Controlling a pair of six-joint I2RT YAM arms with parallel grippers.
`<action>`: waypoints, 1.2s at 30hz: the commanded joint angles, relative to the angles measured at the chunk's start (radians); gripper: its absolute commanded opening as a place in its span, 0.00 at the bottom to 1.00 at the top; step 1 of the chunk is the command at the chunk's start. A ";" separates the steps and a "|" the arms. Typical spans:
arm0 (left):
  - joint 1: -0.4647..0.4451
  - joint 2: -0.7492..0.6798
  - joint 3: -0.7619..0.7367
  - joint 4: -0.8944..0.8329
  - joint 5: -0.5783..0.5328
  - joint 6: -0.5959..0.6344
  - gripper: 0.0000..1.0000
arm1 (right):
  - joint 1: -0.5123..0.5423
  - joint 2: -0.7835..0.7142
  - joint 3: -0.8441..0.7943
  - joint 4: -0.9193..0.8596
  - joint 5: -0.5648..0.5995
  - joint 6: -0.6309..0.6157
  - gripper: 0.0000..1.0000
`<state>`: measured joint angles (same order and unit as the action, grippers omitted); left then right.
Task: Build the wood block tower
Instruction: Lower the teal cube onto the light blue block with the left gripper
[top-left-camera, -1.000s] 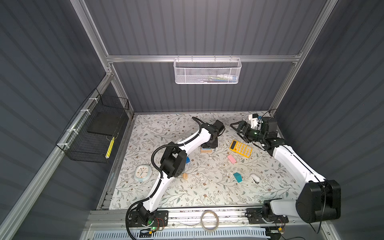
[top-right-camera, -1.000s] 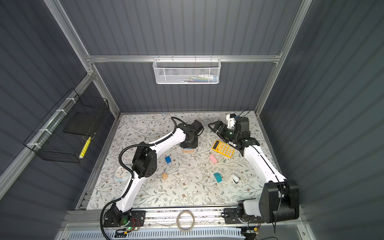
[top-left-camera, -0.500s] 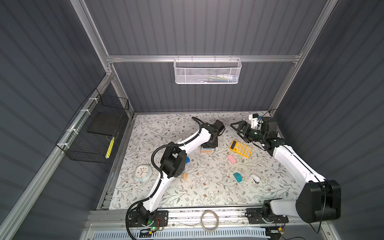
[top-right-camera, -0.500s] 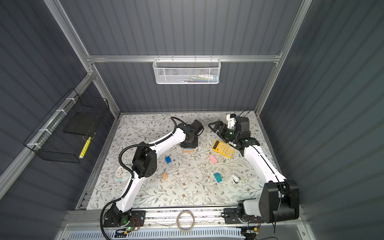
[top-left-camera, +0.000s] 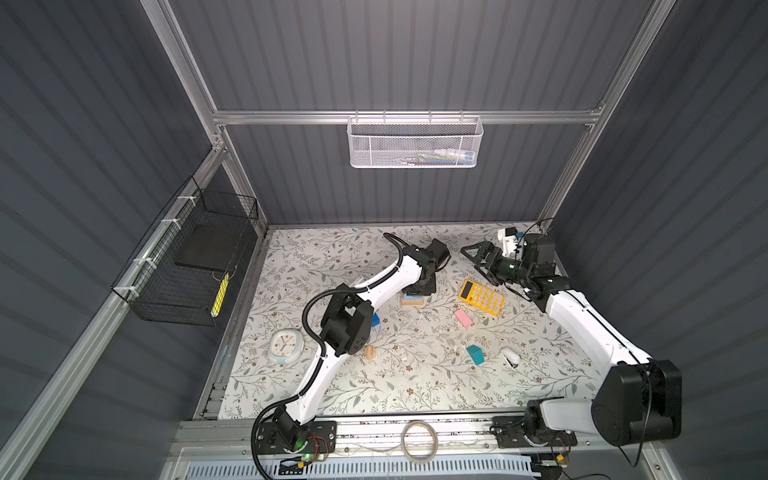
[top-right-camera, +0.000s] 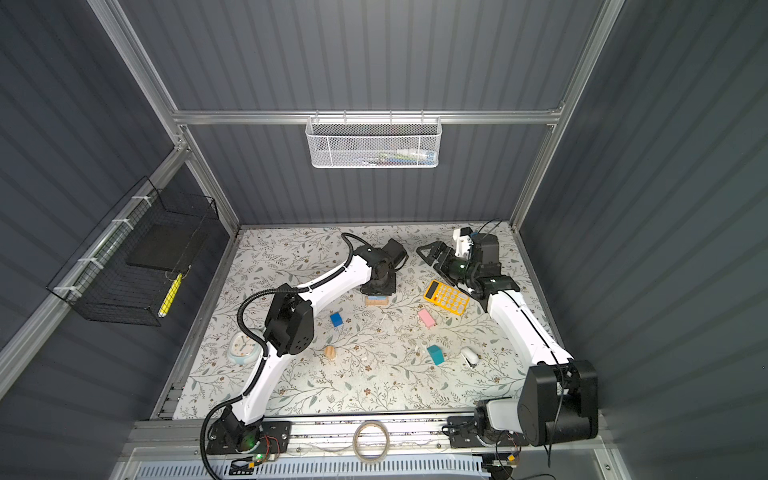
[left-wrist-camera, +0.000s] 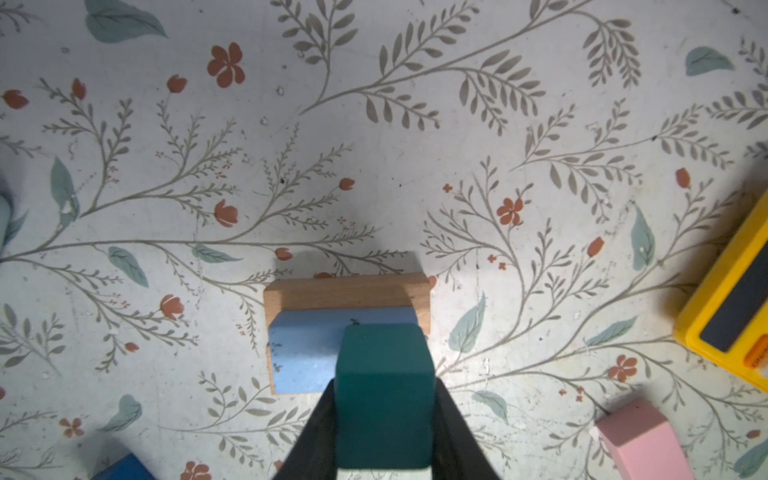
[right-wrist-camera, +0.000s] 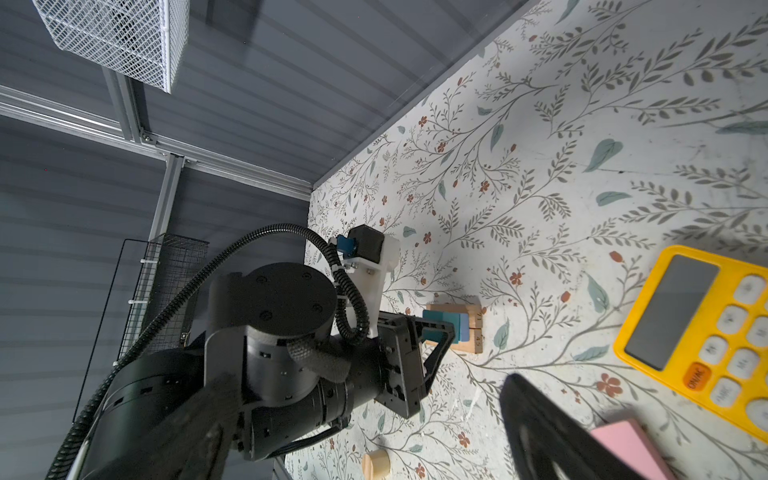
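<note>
Lab test cell, aluminium frame (top-left-camera: 291, 118), corrugated walls (top-left-camera: 415, 54)

A light blue block (left-wrist-camera: 303, 353) lies flat on a tan wood base (left-wrist-camera: 347, 293), with a dark teal cube (left-wrist-camera: 384, 395) clamped between fingers (left-wrist-camera: 311, 440) on top, while a dark blue block (top-right-camera: 336, 319), a pink block (top-left-camera: 463, 318), a teal pointed piece (top-left-camera: 475, 354) and a round tan piece (top-left-camera: 370, 353) lie scattered on the bench (left-wrist-camera: 415, 166).

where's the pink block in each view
In both top views: the pink block lies on the mat, on the near side of the yellow calculator, apart from it.
Left wrist: cut off at the picture's edge, calculator close by.
Right wrist: also at the edge, beside the calculator.
Shared landmark: the yellow calculator.
</note>
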<state>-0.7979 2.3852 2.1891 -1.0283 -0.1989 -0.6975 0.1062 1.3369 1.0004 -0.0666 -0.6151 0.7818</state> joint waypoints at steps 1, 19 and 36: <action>0.003 0.023 0.028 -0.028 -0.007 -0.019 0.37 | -0.007 0.004 -0.008 0.017 -0.014 0.000 0.99; 0.003 0.023 0.021 -0.019 0.001 -0.022 0.33 | -0.011 0.007 -0.011 0.017 -0.016 0.000 0.99; 0.008 0.022 0.018 -0.015 -0.004 -0.034 0.38 | -0.013 0.014 -0.011 0.018 -0.018 0.003 0.99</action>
<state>-0.7967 2.3856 2.1891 -1.0283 -0.1986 -0.7166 0.0978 1.3407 1.0004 -0.0666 -0.6228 0.7822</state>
